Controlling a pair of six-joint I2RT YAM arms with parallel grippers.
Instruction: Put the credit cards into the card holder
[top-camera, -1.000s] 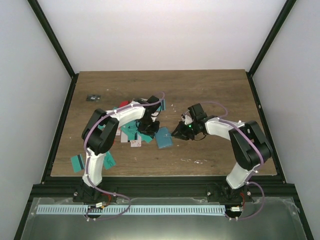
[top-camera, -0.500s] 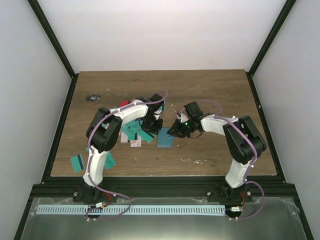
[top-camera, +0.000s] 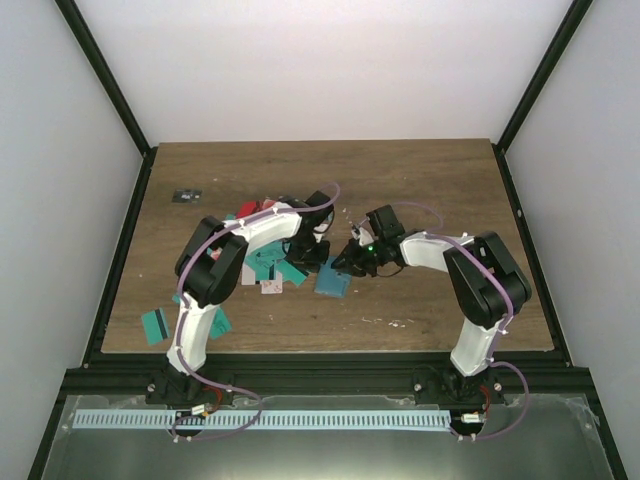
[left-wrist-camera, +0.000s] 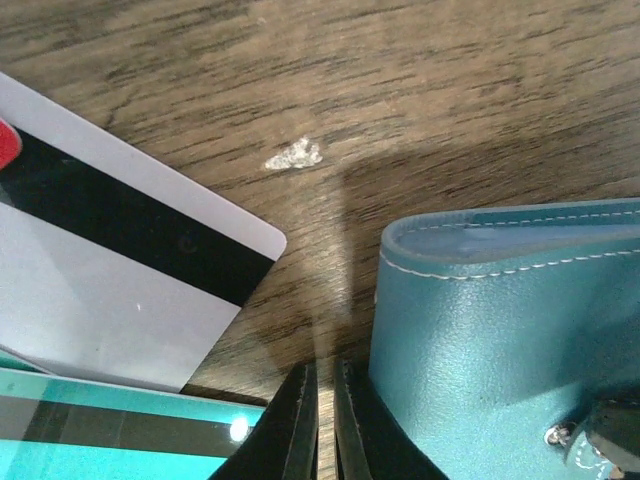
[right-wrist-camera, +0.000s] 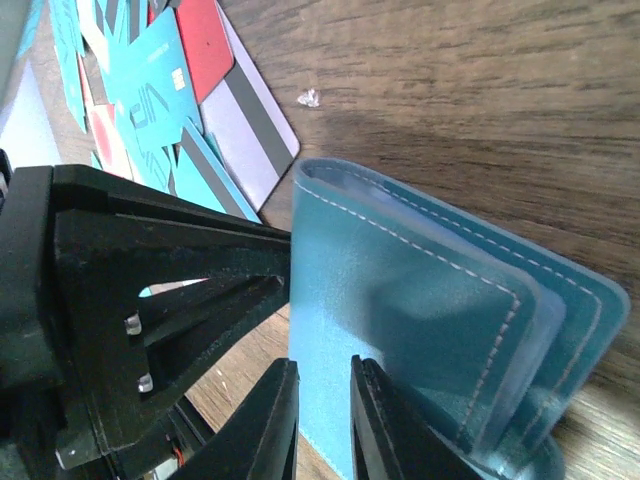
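Note:
The blue-teal card holder (top-camera: 332, 284) lies on the wooden table between my two grippers. In the right wrist view its cover (right-wrist-camera: 400, 300) stands up, with clear pockets behind it. My right gripper (right-wrist-camera: 322, 372) is part open at the cover's lower edge; it also shows in the top view (top-camera: 346, 267). My left gripper (left-wrist-camera: 325, 375) is shut and empty, tips on the wood just left of the holder (left-wrist-camera: 500, 340); it also shows in the top view (top-camera: 317, 264). A white card with a black stripe (left-wrist-camera: 110, 270) and a teal card (left-wrist-camera: 90, 430) lie to its left.
A pile of teal, red and white cards (top-camera: 262, 262) lies left of the holder, also in the right wrist view (right-wrist-camera: 160, 90). Loose teal cards (top-camera: 154, 325) lie near the front left edge. A small dark object (top-camera: 185, 195) sits at the back left.
My left gripper has moved right, up to the holder's left edge. My right gripper has moved left onto the holder, which shifted slightly toward the front.

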